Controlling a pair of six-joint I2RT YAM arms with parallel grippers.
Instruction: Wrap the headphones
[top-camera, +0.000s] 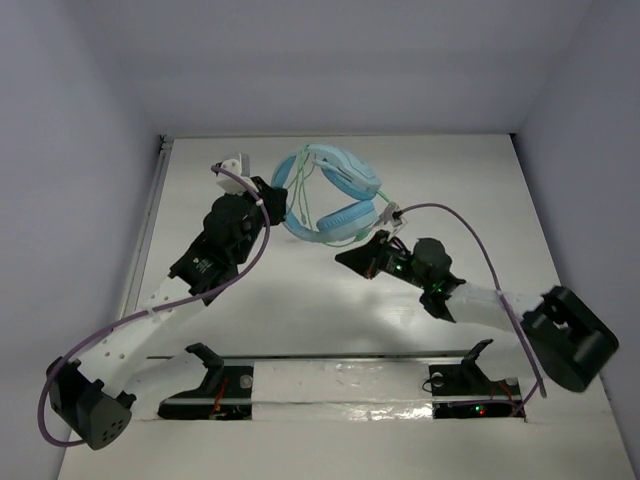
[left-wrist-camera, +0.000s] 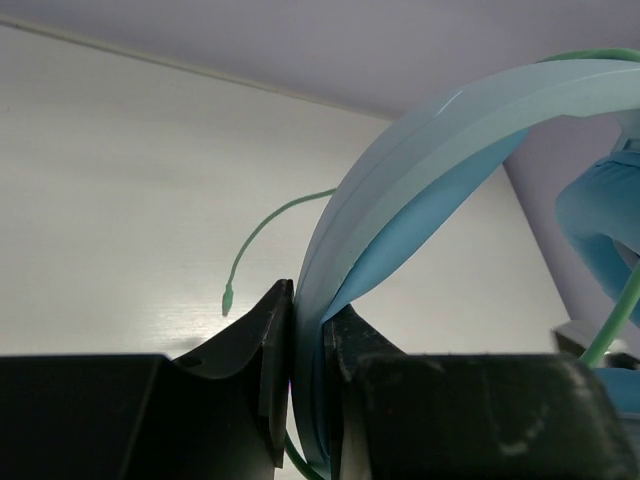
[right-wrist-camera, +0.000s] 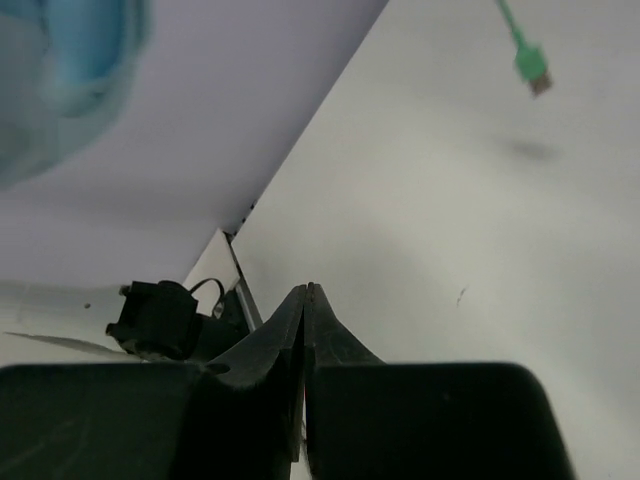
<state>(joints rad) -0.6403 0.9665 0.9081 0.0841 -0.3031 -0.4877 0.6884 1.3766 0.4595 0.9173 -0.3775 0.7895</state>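
Observation:
The light blue headphones (top-camera: 335, 195) hang in the air over the back middle of the white table, with the pale-green cable (top-camera: 300, 205) looped across them. My left gripper (top-camera: 274, 205) is shut on the headband (left-wrist-camera: 400, 170) at the headphones' left side. The cable (left-wrist-camera: 275, 215) curls over the table beyond my left fingers, and its plug end (left-wrist-camera: 227, 298) hangs free. My right gripper (top-camera: 347, 257) is shut and empty, just below the lower earcup (top-camera: 348, 220). The right wrist view shows its jaws (right-wrist-camera: 305, 292) closed on nothing, a blurred earcup (right-wrist-camera: 60, 70) at upper left and a green plug (right-wrist-camera: 533, 68) at upper right.
Thick purple robot cables (top-camera: 470, 235) arc over both arms. Two black brackets (top-camera: 215, 375) (top-camera: 465, 368) stand along the near edge. A metal rail (top-camera: 150, 215) runs along the left wall. White walls close in the back and sides.

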